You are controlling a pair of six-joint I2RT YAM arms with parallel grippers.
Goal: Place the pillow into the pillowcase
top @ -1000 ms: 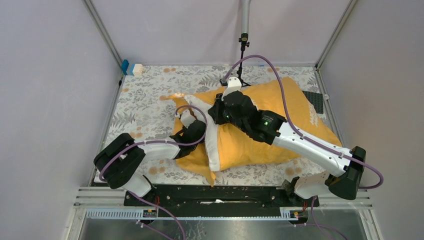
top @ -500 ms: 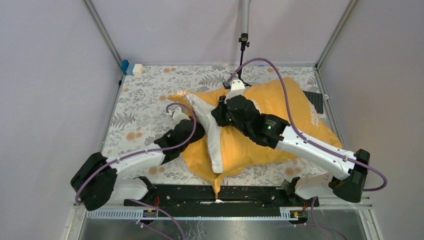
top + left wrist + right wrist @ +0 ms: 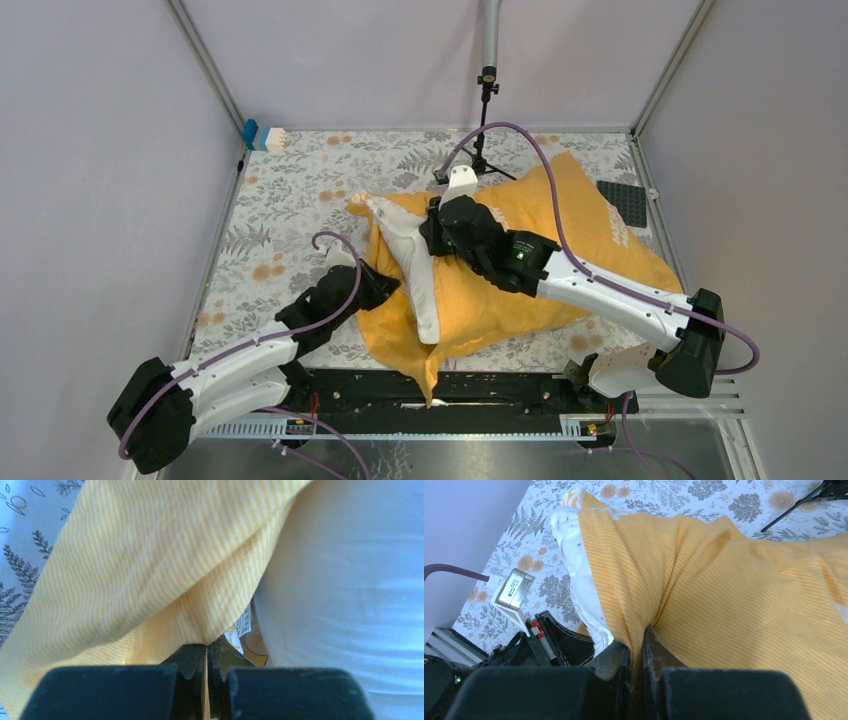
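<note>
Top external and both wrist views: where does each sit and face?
Top external: above, behind the robot, looking down at the table; both arms show.
Left wrist: behind the left gripper, shut on the pillowcase beside the pillow.
Right wrist: behind the right gripper, also pinching pillowcase; the left arm shows too.
Shared: pillowcase and pillow.

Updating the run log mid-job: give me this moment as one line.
stage: pillow mostly inside pillowcase, white end exposed at opening | left gripper: shut on pillowcase | right gripper: shut on pillowcase
</note>
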